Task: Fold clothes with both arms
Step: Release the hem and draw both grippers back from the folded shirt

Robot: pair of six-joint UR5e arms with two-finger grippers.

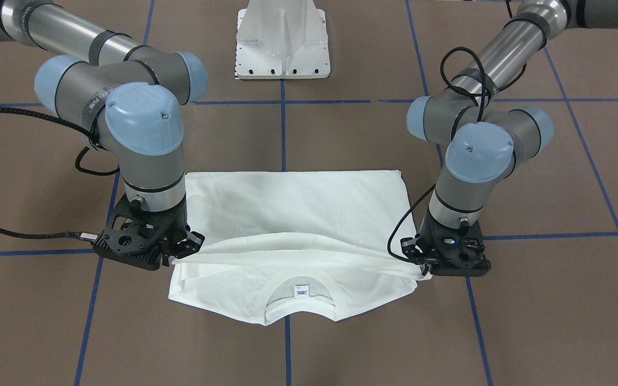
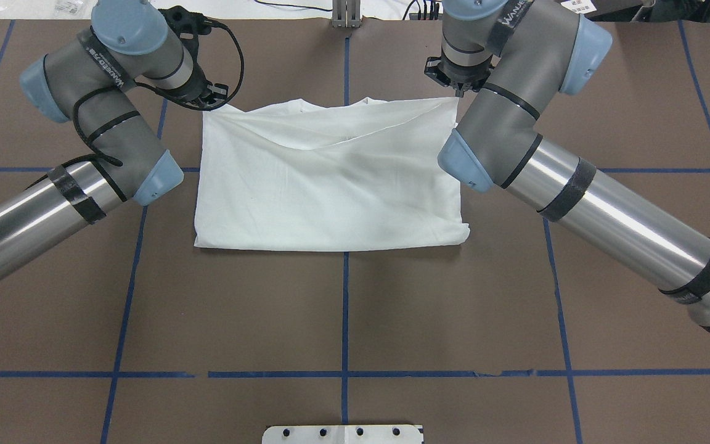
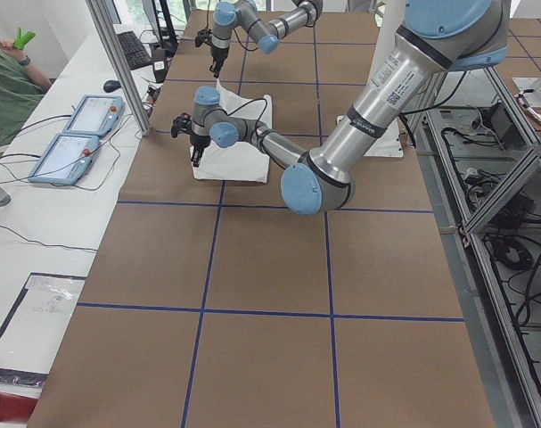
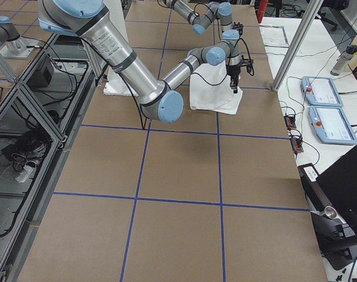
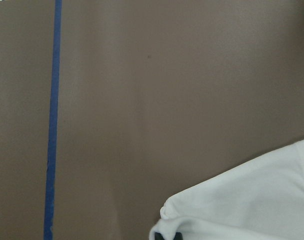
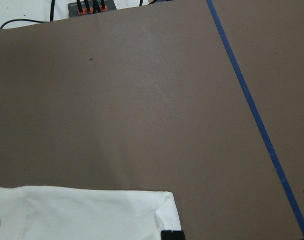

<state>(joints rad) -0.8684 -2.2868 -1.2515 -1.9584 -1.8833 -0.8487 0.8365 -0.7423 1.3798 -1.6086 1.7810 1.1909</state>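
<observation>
The white T-shirt (image 1: 293, 214) lies on the brown table, its ribbed collar and neck label (image 1: 301, 290) at the far end from the robot. A layer is folded up, and its edge hangs slack between both grippers just above the collar. My left gripper (image 1: 422, 268) is shut on the shirt's corner at the view's right. My right gripper (image 1: 179, 256) is shut on the opposite corner. In the overhead view the shirt (image 2: 330, 185) spans between the left gripper (image 2: 207, 103) and the right gripper (image 2: 457, 91). Each wrist view shows a pinched white corner (image 5: 242, 205) (image 6: 91, 212). The black text is hidden.
The white pedestal base (image 1: 283, 48) stands at the robot's side of the table. Blue tape lines (image 2: 345, 308) grid the brown surface. A side bench with two teach pendants (image 3: 74, 134) and a metal post (image 3: 118, 62) runs along the far edge.
</observation>
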